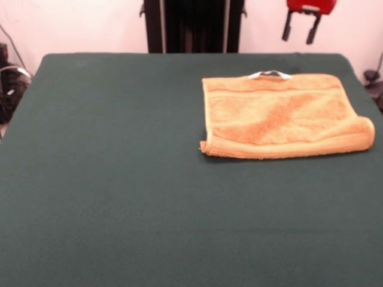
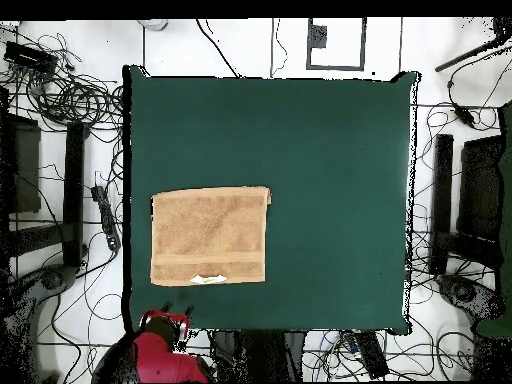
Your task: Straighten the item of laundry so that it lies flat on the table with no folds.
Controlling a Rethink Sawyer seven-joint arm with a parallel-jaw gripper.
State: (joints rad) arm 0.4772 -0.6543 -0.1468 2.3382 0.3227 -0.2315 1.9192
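The item of laundry (image 1: 287,116) is an orange-tan towel on the right part of the green table (image 1: 119,179). Its near edge is doubled over into a thick rolled hem, and a white tag (image 1: 270,75) sticks out at its far edge. From overhead the towel (image 2: 210,237) sits close to the left edge of the table (image 2: 330,180), with the tag (image 2: 208,279) on its lower side. My gripper (image 1: 302,27) hangs in the air over the table's far margin, behind the towel, open with nothing between its black fingers. Overhead, the red gripper (image 2: 165,325) is at the table's lower edge, with its fingers over the table top.
A black column (image 1: 194,24) stands behind the table's far edge. Dark equipment and cables (image 1: 9,84) sit off the left side. From overhead, tangled cables (image 2: 70,95) and black stands (image 2: 440,200) surround the table on the floor.
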